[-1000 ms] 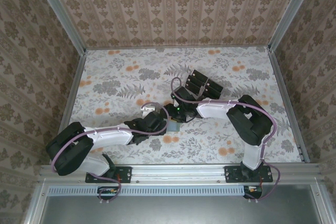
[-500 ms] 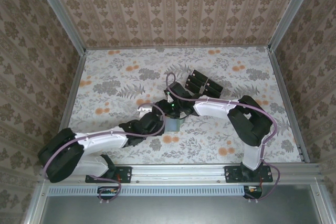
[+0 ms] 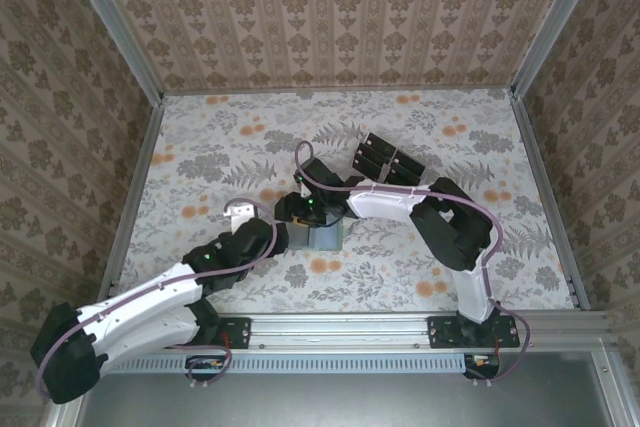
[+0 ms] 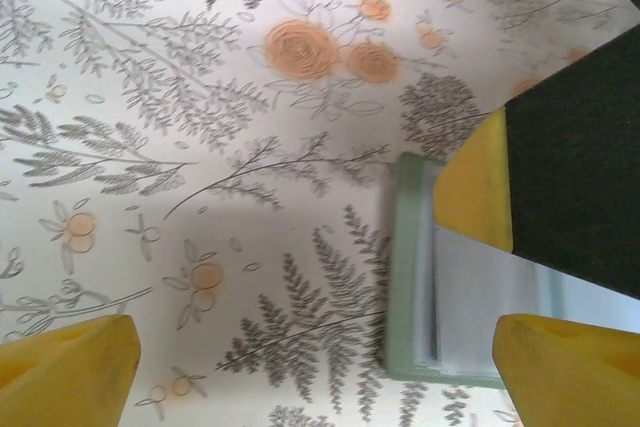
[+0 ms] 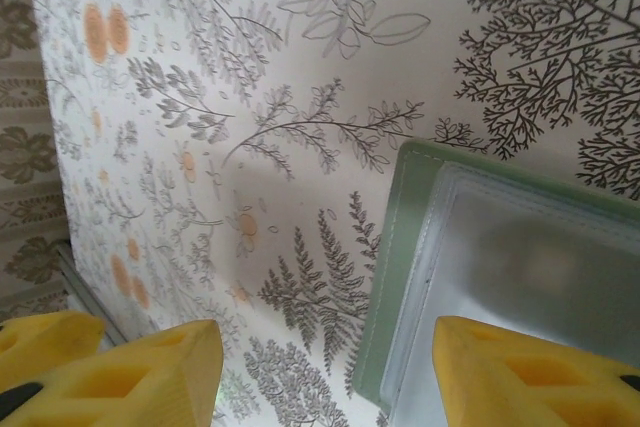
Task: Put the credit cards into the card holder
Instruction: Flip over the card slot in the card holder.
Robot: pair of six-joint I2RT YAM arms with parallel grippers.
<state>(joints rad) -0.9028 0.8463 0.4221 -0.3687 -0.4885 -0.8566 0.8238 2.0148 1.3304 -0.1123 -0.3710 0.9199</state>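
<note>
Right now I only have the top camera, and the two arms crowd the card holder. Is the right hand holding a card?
Observer: No. In the right wrist view the right hand has its fingers apart, gripping nothing; tablecloth and the card holder edge lie between them.
Reviewer: Is the holder open?
Observer: Yes. That view shows a clear inner sleeve inside the green cover.
Reviewer: And on the other side?
Observer: The left hand is wide open in its wrist view, with one yellow finger of the right hand over the holder; I cannot tell whether it touches.
</note>
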